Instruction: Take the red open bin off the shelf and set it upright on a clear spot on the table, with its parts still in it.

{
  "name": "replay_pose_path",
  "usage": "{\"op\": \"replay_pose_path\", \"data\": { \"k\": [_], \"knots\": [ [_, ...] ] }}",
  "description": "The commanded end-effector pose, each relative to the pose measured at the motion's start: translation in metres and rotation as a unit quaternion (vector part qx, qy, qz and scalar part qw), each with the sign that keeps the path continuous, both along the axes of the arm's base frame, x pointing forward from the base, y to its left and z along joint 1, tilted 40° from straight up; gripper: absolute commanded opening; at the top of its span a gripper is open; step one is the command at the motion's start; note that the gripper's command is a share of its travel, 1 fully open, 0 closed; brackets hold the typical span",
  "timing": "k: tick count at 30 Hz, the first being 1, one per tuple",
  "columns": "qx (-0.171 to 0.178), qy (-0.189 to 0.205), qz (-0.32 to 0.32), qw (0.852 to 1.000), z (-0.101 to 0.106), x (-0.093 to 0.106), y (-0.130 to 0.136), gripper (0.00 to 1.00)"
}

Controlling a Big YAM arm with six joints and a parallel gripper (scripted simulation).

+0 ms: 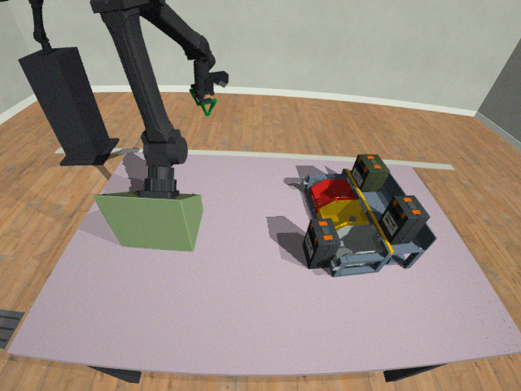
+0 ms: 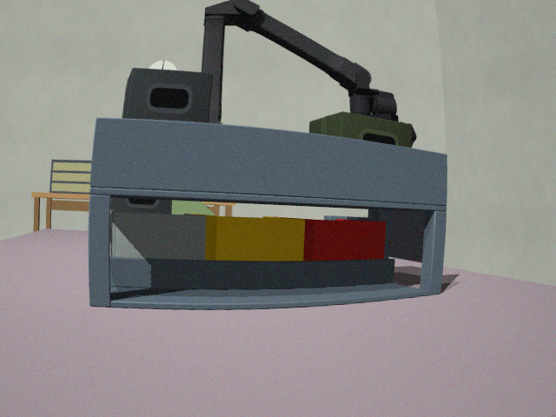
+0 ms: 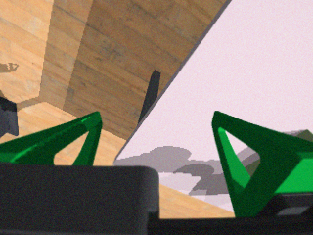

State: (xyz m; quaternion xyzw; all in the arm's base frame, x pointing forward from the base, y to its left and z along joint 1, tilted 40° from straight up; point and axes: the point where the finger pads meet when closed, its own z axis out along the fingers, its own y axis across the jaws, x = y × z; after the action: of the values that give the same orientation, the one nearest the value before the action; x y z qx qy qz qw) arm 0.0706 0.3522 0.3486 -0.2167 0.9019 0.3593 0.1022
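The claw [image 1: 204, 102] hangs high beyond the table's [image 1: 235, 294] far edge, fingers wide apart and empty. The red bin [image 1: 332, 191] sits in the shelf [image 1: 357, 265], beside a yellow bin [image 1: 343, 213]. Approach should probably be low, from the shelf's open side, gripping the bin's wall and sliding it out level so nothing spills.

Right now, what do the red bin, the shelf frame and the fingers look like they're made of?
Red bin: likely glossy plastic, with a bright highlight on its inside.
Shelf frame: matte blue-grey, painted metal or plastic; flat, no sheen.
Fingers: shiny green plastic, open triangular shells.
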Motion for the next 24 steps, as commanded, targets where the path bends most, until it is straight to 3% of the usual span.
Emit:
{"op": "replay_pose_path", "data": {
  "k": [1, 3, 24],
  "knots": [
    [0.005, 0.016, -0.026, 1.0, 0.017, 0.014, 0.01, 1.0],
    [0.005, 0.016, -0.026, 1.0, 0.017, 0.014, 0.01, 1.0],
    [-0.026, 0.088, -0.128, 0.988, -0.012, 0.083, 0.018, 1.0]
  ]
}}
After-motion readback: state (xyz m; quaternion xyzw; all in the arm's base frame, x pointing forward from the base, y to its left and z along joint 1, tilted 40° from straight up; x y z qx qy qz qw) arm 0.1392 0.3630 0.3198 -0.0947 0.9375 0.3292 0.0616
